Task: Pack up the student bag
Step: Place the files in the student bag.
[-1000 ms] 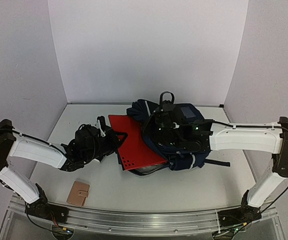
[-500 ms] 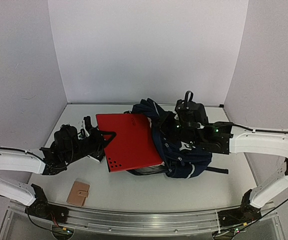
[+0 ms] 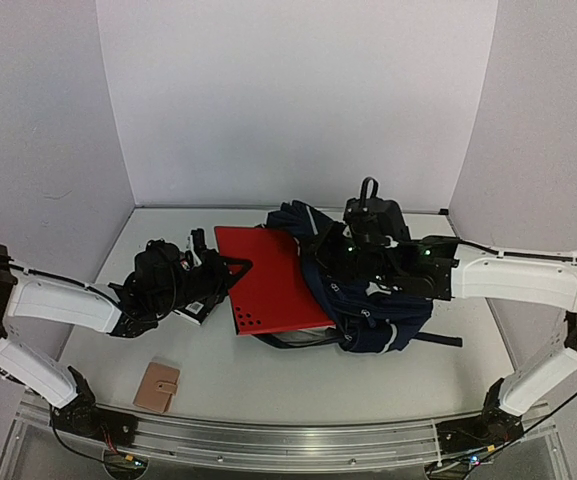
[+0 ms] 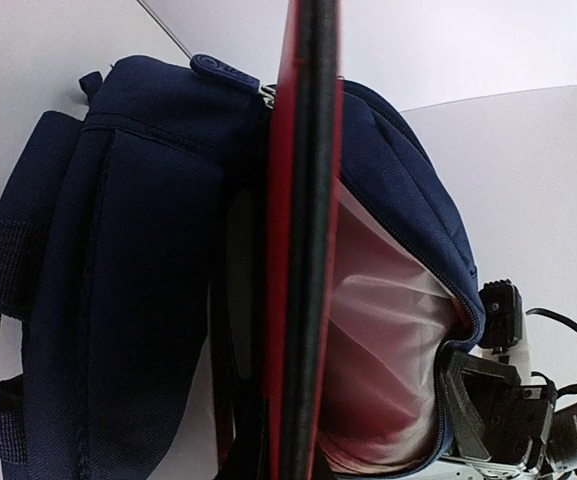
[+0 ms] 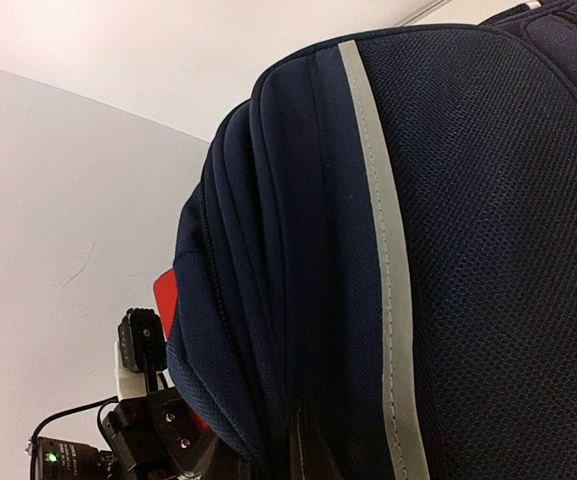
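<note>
Top external view: the student bag (image 3: 373, 325) lies at table centre, its mouth facing 9 o'clock. The right gripper (image 3: 333, 262) pinches its rim fabric tight. At 9 o'clock, the left gripper (image 3: 233, 268) clamps narrowly on a red folder (image 3: 268, 280), which is partly inside the mouth.

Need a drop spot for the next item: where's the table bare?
Bare: the near strip of the white table, between the small tan wallet and the right arm's base, in front of the dark navy fabric backpack; also the far-left corner behind the left arm. Crowded: the centre, where backpack and flat red folder lie.
</note>
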Available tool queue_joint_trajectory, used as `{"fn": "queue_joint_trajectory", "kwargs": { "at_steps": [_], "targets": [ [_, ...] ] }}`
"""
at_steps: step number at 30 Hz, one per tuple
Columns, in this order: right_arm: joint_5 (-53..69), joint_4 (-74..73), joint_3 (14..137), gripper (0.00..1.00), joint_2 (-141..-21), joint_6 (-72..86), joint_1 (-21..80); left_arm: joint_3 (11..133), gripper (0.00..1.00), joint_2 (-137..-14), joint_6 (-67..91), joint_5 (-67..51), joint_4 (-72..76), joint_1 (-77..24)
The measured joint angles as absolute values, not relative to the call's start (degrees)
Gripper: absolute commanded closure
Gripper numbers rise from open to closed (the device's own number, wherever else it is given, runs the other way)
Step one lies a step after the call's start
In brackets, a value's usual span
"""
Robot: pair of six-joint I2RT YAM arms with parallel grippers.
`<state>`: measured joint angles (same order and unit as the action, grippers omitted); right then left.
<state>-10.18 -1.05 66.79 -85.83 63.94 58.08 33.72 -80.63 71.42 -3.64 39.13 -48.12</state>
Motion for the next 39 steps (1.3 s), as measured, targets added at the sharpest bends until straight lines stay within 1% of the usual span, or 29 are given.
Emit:
{"fn": "queue_joint_trajectory", "kwargs": {
  "at_steps": [6,11,14,19,26,32,39],
  "targets": [
    [-11.88,-1.98,67.87,1.0,-89.11,63.14,58.08,36.22,1.0,-87.65,70.42,-3.71,43.11,-48.34],
    [-13.66,-2.48,68.16,1.0,-90.78,62.64,58.08,36.5,1.0,-94.02,70.95,-2.93,50.23,-48.83],
    [-15.32,-3.77,68.59,1.0,-90.76,61.25,58.14,36.7,1.0,-94.99,71.03,-2.94,51.24,-48.98],
    [-17.66,-10.22,72.7,1.0,-89.79,55.87,58.49,36.74,1.0,-92.22,70.36,-2.25,49.07,-49.45],
    [-17.95,-21.31,81.72,1.0,-88.98,42.51,58.61,39.45,1.0,-84.08,70.46,1.03,36.41,-50.0],
    [-18.37,-24.4,81.35,1.0,-83.68,33.9,59.24,40.87,1.0,-77.3,70.67,4.4,26.82,-52.07],
    [-19.01,-23.91,76.14,1.0,-74.77,29.48,60.58,40.62,1.0,-71.3,70.29,1.33,25.53,-53.28]
  ]
}}
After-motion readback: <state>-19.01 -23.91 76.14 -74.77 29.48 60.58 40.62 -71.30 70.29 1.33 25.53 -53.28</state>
